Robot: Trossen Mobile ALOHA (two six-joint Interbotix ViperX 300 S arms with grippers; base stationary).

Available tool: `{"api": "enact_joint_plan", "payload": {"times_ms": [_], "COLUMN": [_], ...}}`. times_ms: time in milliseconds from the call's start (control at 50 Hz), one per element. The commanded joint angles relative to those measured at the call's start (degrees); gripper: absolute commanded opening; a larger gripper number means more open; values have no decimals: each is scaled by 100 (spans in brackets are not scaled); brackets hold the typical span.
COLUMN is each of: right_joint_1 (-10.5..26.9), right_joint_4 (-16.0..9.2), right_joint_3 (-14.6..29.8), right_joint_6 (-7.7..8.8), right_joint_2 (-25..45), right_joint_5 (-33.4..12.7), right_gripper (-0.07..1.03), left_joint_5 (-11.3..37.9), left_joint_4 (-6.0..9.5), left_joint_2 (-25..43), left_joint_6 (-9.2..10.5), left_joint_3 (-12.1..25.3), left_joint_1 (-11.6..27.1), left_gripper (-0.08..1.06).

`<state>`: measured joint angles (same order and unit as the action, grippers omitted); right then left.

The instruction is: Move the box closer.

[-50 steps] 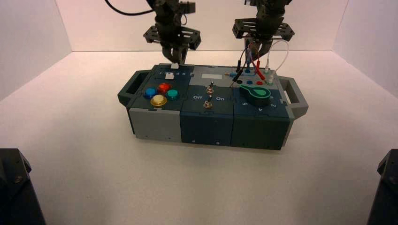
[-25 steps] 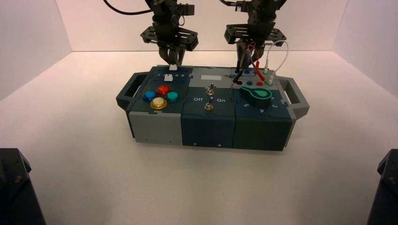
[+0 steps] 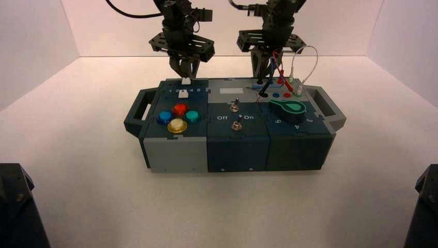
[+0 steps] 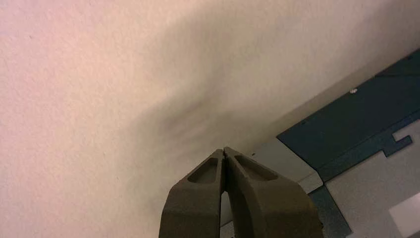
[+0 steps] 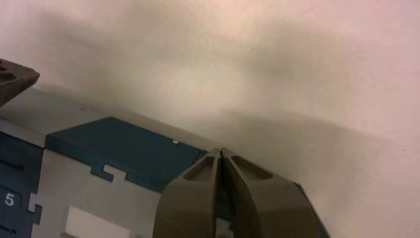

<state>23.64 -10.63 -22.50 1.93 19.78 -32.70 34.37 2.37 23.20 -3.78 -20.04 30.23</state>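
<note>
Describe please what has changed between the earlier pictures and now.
The box has moved toward the camera in the high view. Both arms came closer too, with left gripper and right gripper behind its far edge. Neither gripper took hold of anything; both stayed shut.

Wide teal-and-grey box (image 3: 236,121) with side handles, upright on the table (image 3: 227,209).
</note>
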Motion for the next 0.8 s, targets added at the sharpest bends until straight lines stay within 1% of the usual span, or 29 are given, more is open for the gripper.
{"api": "enact_joint_plan", "payload": {"times_ms": [20, 260, 340, 440, 640, 800], "right_joint_1": [79, 79, 88, 79, 79, 79], "right_joint_4": [-35, -35, -26, -35, -35, -26], "right_joint_3": [-79, -378, -404, -563, -765, -1046], "right_joint_6": [9, 0, 0, 0, -9, -35], "right_joint_2": [-246, -527, -562, -738, -844, -949], "right_joint_5": [-26, 26, 26, 26, 35, 141], "right_gripper": [-2, -2, -2, -2, -2, -2], "left_joint_5": [105, 88, 88, 88, 88, 88], "left_joint_4": [26, 18, 26, 18, 26, 26], "left_joint_2": [-132, -211, -220, -281, -369, -483], "left_joint_6": [-35, -35, -35, -35, -26, -26], "left_joint_3": [-202, -325, -334, -413, -510, -633], "left_joint_1": [220, 246, 255, 325, 352, 369], "left_gripper": [-3, -3, -3, -3, -3, -3]}}
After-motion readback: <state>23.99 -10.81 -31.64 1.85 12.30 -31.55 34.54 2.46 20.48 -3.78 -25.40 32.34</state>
